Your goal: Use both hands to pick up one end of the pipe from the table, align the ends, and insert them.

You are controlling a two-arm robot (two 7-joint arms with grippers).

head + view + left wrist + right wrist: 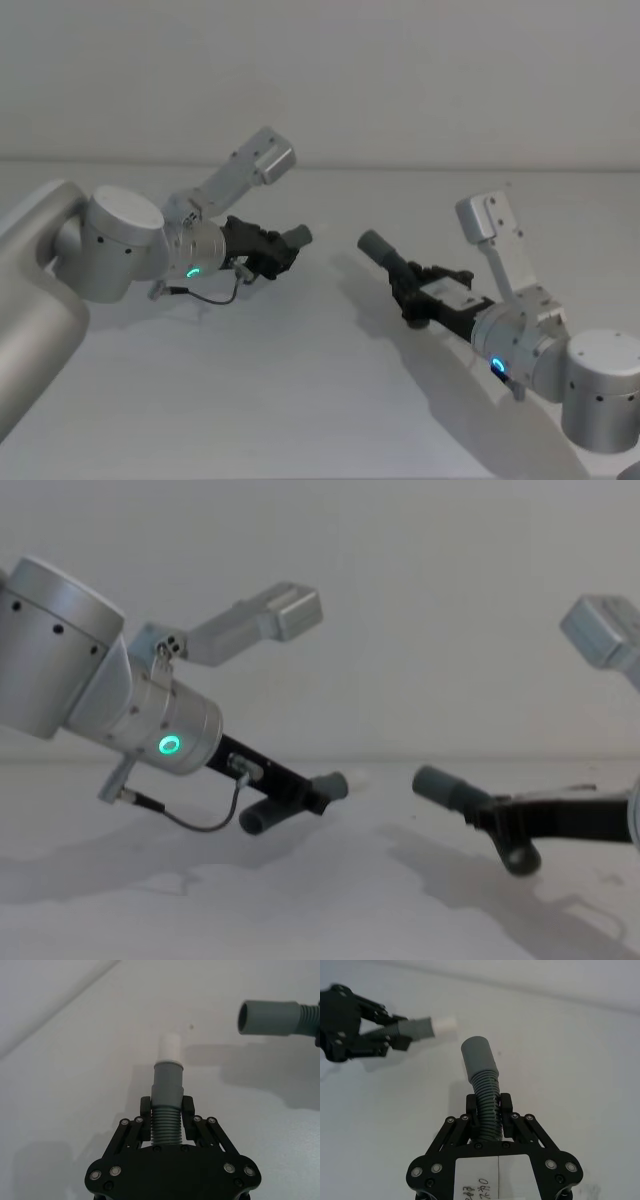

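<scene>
Hose in two dark grey ribbed pieces, both held clear of the white worktop point(300, 400), over its middle and somewhat toward the far edge. Left hose piece point(167, 1097) has a smooth grey cuff point(168, 1076) with a narrower white tip point(169, 1047) poking out. Left end effector point(166, 1109) is clenched on the ribs just behind that cuff. Right hose piece point(484, 1080) ends in an open grey socket cuff point(478, 1055). Right end effector point(488, 1107) is clamped on its ribbed part, fingers tight on both sides. The two cuffs point toward each other, apart, not touching. Shadows of both fall on the worktop below.
</scene>
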